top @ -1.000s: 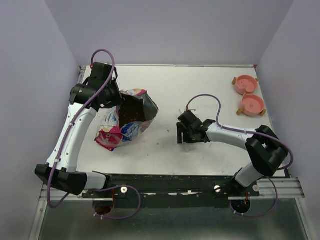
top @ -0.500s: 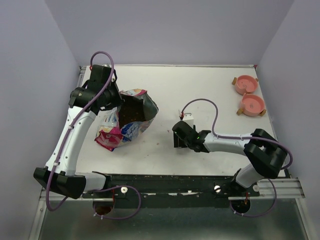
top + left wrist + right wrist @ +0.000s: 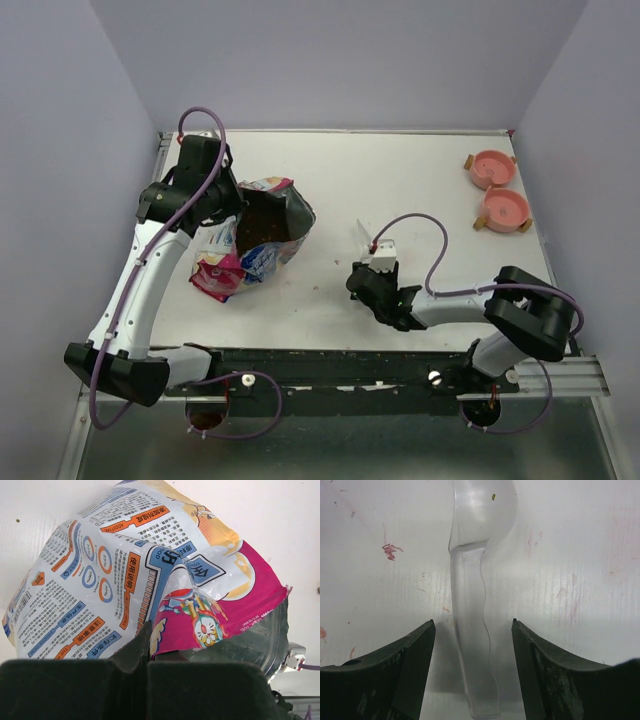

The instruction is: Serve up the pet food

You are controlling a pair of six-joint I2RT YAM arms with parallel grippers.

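Note:
The pet food (image 3: 264, 222) is a dark brown heap inside the open mouth of the pink-and-blue printed bag (image 3: 245, 255), which lies at the left of the table. My left gripper (image 3: 218, 203) is shut on the bag's upper edge. In the left wrist view its jaws (image 3: 146, 632) pinch the pink foil of the bag (image 3: 125, 565). The clear plastic scoop (image 3: 361, 237) lies flat mid-table. My right gripper (image 3: 360, 272) is open around its handle. In the right wrist view the scoop's handle (image 3: 472, 630) lies between the spread fingers (image 3: 422, 645), untouched.
Two pink bowls (image 3: 492, 168) (image 3: 503, 210) stand at the far right of the table. Purple walls close in the left, right and back. A few crumbs and red stains mark the white surface (image 3: 390, 550).
My right arm has pulled back toward the near edge and turned, so its open fingers now straddle the scoop's handle. The left gripper holds the bag nearly where it was.

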